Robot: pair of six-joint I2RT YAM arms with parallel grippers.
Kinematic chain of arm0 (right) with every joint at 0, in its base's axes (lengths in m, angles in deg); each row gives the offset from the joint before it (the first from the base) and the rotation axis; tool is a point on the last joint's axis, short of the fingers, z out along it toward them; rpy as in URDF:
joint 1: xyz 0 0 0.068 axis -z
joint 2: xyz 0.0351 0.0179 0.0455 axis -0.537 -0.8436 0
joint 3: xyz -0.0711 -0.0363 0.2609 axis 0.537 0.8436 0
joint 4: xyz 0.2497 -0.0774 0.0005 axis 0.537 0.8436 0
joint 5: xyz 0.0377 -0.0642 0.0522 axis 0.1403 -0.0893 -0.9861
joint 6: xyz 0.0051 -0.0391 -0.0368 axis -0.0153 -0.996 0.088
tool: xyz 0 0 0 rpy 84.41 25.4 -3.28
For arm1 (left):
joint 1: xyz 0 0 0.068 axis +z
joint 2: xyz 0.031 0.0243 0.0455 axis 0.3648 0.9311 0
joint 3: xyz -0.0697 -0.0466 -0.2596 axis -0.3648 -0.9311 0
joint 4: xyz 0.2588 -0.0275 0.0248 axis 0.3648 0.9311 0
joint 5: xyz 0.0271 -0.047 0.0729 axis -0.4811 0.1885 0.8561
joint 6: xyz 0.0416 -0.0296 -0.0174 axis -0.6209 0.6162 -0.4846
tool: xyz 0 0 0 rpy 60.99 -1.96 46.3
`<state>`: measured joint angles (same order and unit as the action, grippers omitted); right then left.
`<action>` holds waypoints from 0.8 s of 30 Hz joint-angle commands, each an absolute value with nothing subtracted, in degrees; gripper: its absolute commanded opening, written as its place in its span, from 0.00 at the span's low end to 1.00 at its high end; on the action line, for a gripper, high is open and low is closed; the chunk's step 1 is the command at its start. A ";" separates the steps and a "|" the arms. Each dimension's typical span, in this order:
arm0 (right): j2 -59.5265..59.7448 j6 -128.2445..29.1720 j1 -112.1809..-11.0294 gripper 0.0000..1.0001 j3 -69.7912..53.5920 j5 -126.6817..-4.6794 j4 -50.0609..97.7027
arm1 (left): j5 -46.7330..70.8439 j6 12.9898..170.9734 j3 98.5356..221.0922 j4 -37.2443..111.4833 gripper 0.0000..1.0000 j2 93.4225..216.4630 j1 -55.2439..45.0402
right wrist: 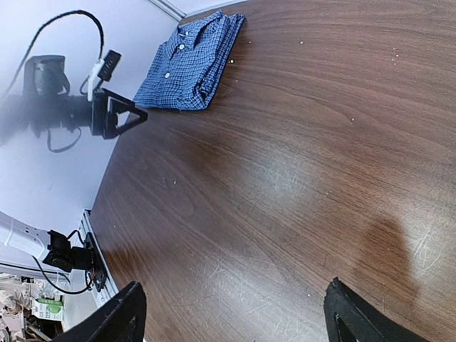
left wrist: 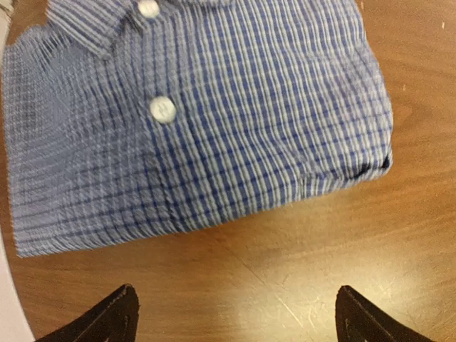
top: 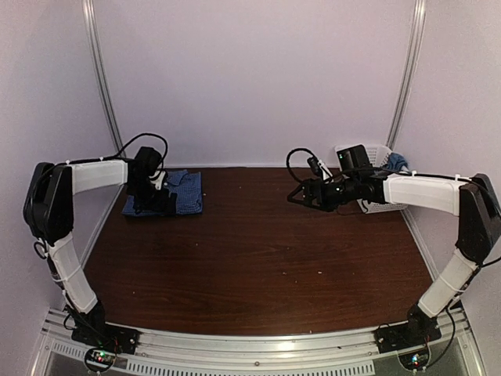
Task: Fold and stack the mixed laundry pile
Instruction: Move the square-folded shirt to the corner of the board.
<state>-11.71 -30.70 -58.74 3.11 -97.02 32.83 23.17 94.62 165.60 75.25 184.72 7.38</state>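
Two arms are out over the dark wooden bench (top: 258,258), the biggest thing in play, a brown board running from near edge to far. The left arm (top: 94,176) reaches along the bench's left side, and the right arm (top: 423,192) swings in from the bench's right side. At the bench's far right corner sits the white lattice basket (top: 380,153). A scrap of the teal-blue t-shirt (top: 398,162) peeks over its rim, with the rest hidden. Over at the bench's far left corner, the checked shirt (left wrist: 214,121) lies folded flat, collar and two white buttons facing up. The left hand (left wrist: 235,320) hangs above that same corner of the bench, fingers spread wide, released, gripping nothing. There's bare wood between its tips and the shirt's fold just ahead. The right hand (right wrist: 235,317) hovers above the bench right of the middle, pointed across toward the left side, its fingers likewise wide apart and empty.
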 commanded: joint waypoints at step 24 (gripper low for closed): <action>-6.69 -32.59 -54.82 0.89 5.13 -96.94 35.10 | 23.82 96.26 183.76 76.33 0.95 209.91 10.72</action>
<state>-9.02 -31.16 -55.99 4.60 -97.02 33.99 24.94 98.18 180.57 72.83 205.82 9.80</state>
